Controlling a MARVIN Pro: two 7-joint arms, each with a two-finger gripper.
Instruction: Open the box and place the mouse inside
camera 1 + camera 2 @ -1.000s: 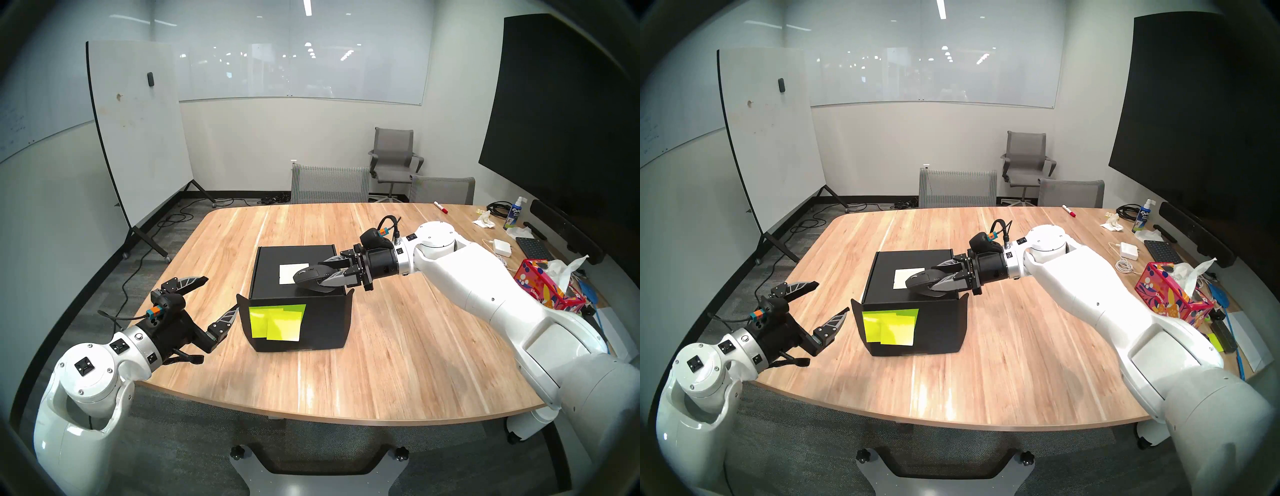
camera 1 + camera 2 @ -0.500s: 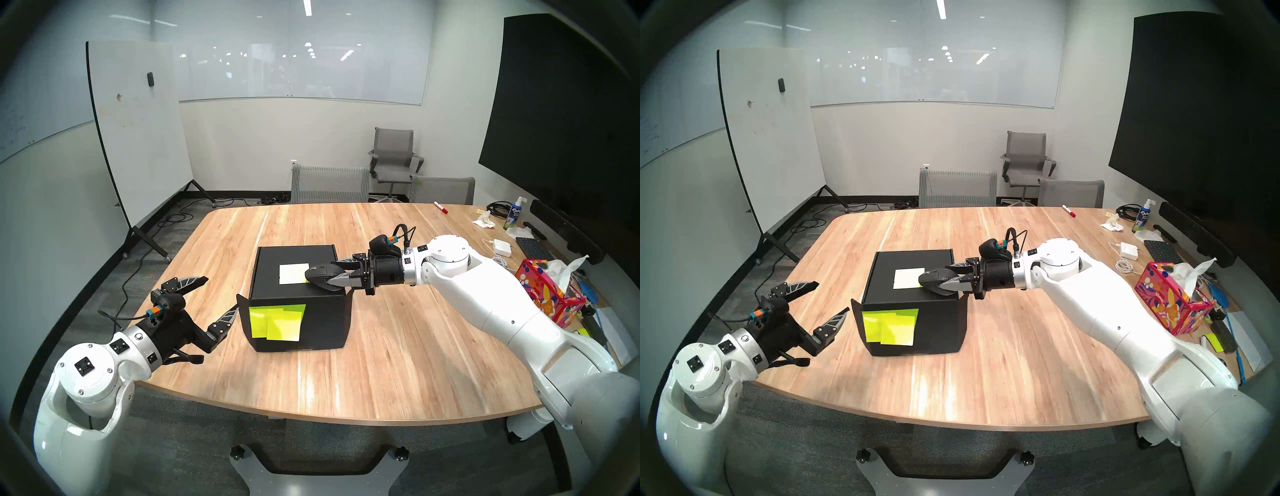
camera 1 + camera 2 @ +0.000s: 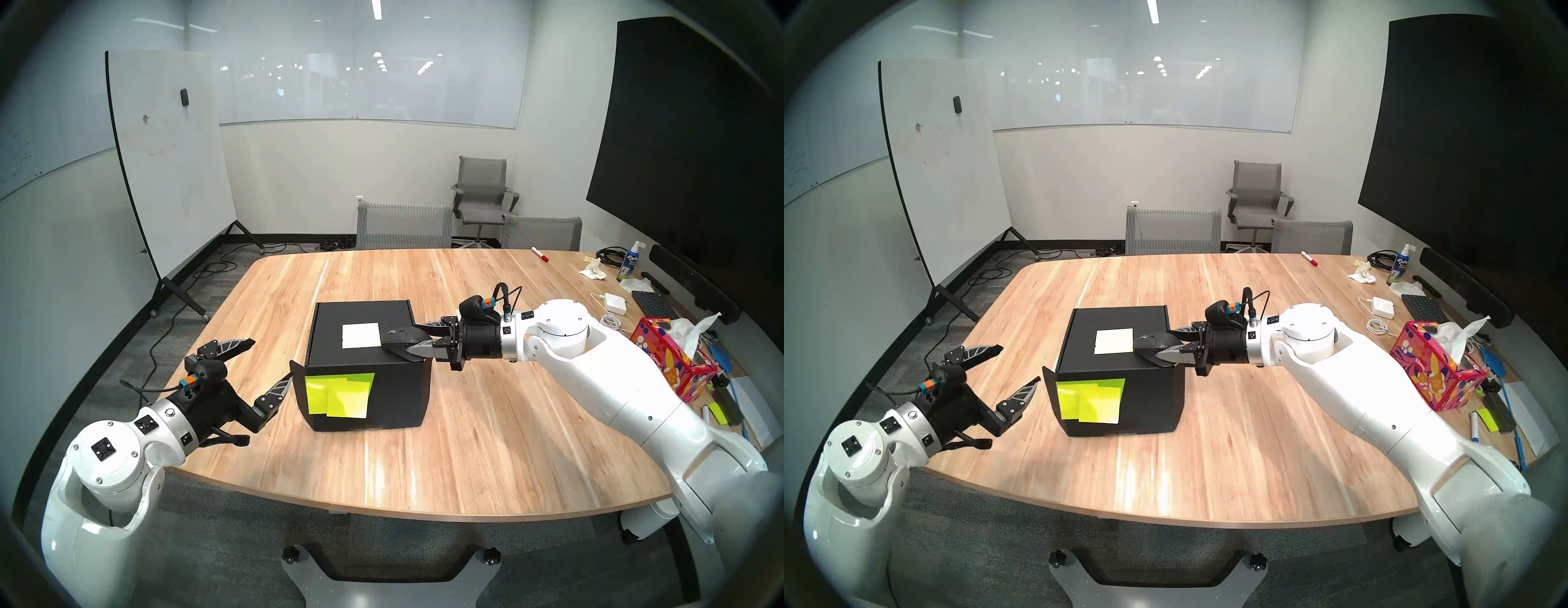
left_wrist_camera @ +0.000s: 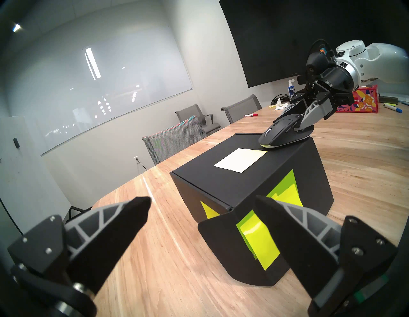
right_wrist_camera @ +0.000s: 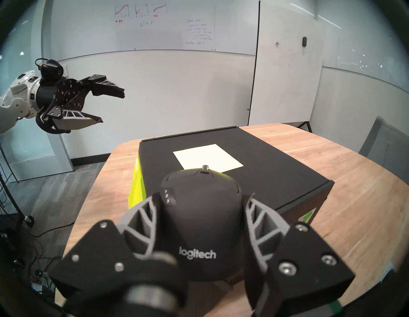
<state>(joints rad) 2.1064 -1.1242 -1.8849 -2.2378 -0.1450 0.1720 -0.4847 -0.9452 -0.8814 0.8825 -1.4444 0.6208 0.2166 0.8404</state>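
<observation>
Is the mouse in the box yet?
Not yet. The right end effector has already grabbed the mouse and holds it at the closed box top. The left end effector waits open beside it. Opening the lid and dropping the mouse in remain.

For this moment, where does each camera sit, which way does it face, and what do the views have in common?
Head stereo left: up on the head, looking down over the table; both arms show, the left gripper open, the right gripper shut on the mouse.
Head stereo right: nearly the same picture, slightly shifted.
Left wrist: low beside the box, facing the box and the right arm; own open fingers at the bottom.
Right wrist: behind the mouse, facing across the box lid toward the left gripper.
All four views share the box and the mouse.
</observation>
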